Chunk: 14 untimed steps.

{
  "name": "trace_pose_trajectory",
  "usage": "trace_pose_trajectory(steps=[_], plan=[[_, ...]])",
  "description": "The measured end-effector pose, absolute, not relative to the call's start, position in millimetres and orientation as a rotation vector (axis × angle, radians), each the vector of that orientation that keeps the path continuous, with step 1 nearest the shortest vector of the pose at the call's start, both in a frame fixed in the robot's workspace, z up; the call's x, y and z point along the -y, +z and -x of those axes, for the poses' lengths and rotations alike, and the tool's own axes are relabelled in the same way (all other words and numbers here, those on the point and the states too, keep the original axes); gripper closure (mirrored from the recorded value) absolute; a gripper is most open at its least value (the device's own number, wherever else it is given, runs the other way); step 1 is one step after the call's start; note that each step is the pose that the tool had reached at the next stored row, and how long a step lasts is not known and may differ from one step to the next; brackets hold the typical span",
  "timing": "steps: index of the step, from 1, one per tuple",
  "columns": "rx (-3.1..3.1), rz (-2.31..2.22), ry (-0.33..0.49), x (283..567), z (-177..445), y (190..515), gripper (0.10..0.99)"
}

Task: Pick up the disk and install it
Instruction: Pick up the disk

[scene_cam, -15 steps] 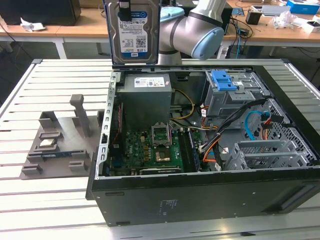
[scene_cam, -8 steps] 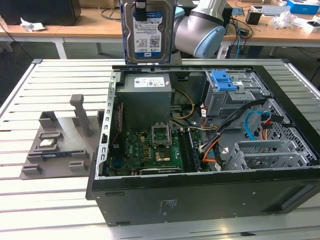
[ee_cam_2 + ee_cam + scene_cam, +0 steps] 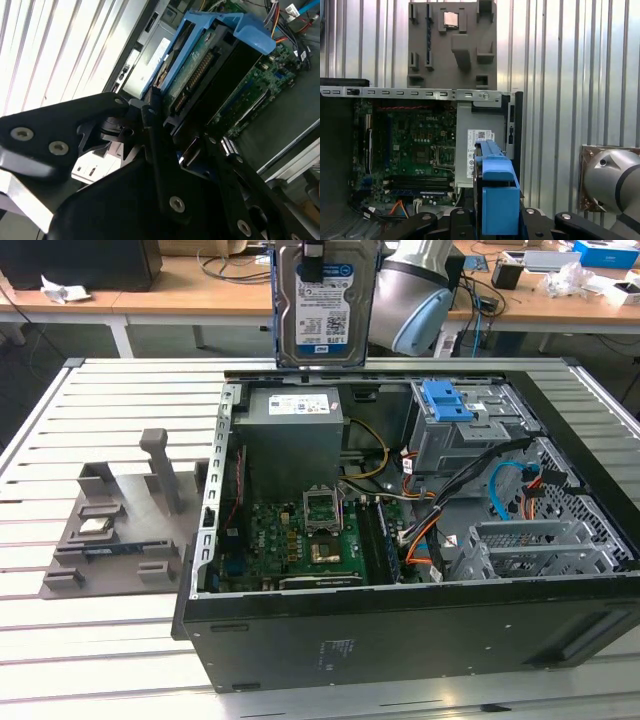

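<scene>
The disk [image 3: 325, 302] hangs upright at the top centre of the exterior view, label facing the camera, its blue bracket framing both long edges. It is clear of the open computer case [image 3: 400, 640] and sits just above the grey power supply [image 3: 295, 405]. In the second wrist view the gripper [image 3: 184, 134] is clenched on the disk's [image 3: 200, 75] connector end, with a black finger pressed against each side. The first wrist view shows the bracket edge of the disk [image 3: 496, 200] over the power supply [image 3: 470, 130]. Lower in the case lies the green motherboard [image 3: 300, 535]. On the exterior view's left, a grey parts tray [image 3: 110, 540] rests on the slatted table [image 3: 100, 660].
</scene>
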State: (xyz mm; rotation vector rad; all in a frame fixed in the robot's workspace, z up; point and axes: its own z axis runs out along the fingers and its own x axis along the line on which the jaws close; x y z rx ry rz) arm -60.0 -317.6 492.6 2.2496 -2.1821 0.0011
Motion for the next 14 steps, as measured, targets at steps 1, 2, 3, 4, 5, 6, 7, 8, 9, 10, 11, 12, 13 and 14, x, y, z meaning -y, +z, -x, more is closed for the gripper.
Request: trace_pose_trajectory(steps=[1, 2, 3, 4, 5, 6, 7, 8, 9, 10, 11, 12, 13, 14], plan=[[2.182, -2.249, 0.001, 317.5, 57.1, 492.6, 0.718], [2.182, -2.249, 0.001, 317.5, 53.4, 492.6, 0.718], [2.182, -2.249, 0.001, 317.5, 50.5, 492.6, 0.718], [2.182, -2.249, 0.001, 317.4, 45.5, 492.7, 0.718], [2.182, -2.249, 0.001, 317.4, 40.2, 492.7, 0.718], [2.182, -2.250, 0.001, 317.4, 37.5, 492.7, 0.718], [2.182, -2.249, 0.001, 317.3, 34.8, 492.7, 0.718], [2.182, -2.249, 0.001, 317.3, 31.1, 492.7, 0.718], [2.182, -2.250, 0.001, 317.3, 23.7, 492.6, 0.718], [2.182, -2.249, 0.001, 317.2, 19.1, 492.6, 0.718], [2.182, -2.249, 0.001, 317.1, 11.8, 492.7, 0.718], [2.182, -2.250, 0.001, 317.0, 6.7, 492.6, 0.718], [2.182, -2.250, 0.001, 317.0, 3.4, 492.6, 0.718], [2.182, -2.249, 0.001, 317.0, 1.6, 492.6, 0.718]])
